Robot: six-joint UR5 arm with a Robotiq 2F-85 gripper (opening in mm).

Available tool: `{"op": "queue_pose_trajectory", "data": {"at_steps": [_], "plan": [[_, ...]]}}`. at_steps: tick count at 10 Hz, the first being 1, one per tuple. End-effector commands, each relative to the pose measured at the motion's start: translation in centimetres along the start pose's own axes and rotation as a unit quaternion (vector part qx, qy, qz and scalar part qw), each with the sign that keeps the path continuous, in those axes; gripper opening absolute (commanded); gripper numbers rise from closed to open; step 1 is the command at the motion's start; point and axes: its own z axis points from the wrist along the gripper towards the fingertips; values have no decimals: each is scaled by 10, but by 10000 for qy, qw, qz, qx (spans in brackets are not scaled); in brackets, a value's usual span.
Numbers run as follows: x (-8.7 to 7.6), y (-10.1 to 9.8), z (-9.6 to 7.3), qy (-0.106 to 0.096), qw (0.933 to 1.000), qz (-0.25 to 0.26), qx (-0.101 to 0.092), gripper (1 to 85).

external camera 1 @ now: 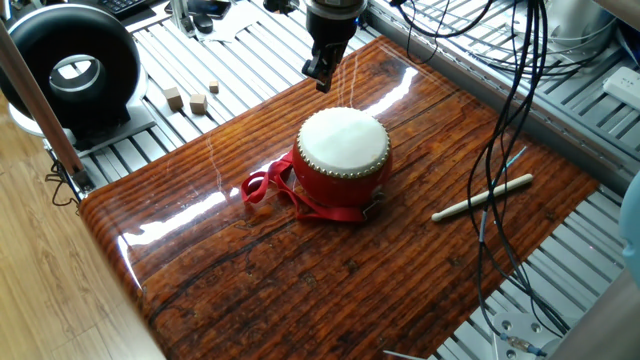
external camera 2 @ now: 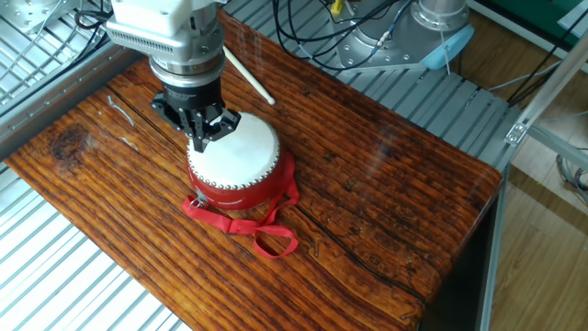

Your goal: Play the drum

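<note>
The small red drum (external camera 1: pixel 343 150) with an off-white skin head stands upright in the middle of the wooden board (external camera 1: pixel 260 270), its red ribbon strap (external camera 1: pixel 262 186) trailing to one side. It also shows in the other fixed view (external camera 2: pixel 234 158). My gripper (external camera 1: pixel 320 78) hangs point down above the board, just beyond the drum's far rim, with its fingers together and nothing in them. In the other fixed view my gripper (external camera 2: pixel 199 138) overlaps the edge of the skin. A pale wooden drumstick (external camera 1: pixel 483 197) lies on the board away from the gripper.
A black ring-shaped device (external camera 1: pixel 70 70) stands off the board on the metal table, with small wooden blocks (external camera 1: pixel 190 98) beside it. Black cables (external camera 1: pixel 512 110) hang over the board's far side. The arm's base (external camera 2: pixel 432 28) stands beyond the board.
</note>
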Motion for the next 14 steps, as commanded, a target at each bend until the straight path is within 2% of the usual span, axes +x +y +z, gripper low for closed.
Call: {"op": "queue_pose_trajectory", "data": {"at_steps": [1, 2, 4, 9, 11, 14], "plan": [[-2, 1, -3, -42, 10000, 16, -35, 10], [1, 3, -8, -19, 10000, 34, -60, 10], [3, -1, -7, 22, 10000, 79, 6, 10], [1, -2, -7, -16, 9999, 130, 36, 10], [0, -1, -7, -26, 10000, 80, 8, 10], [5, 4, -7, 67, 9999, 118, -92, 10]]}}
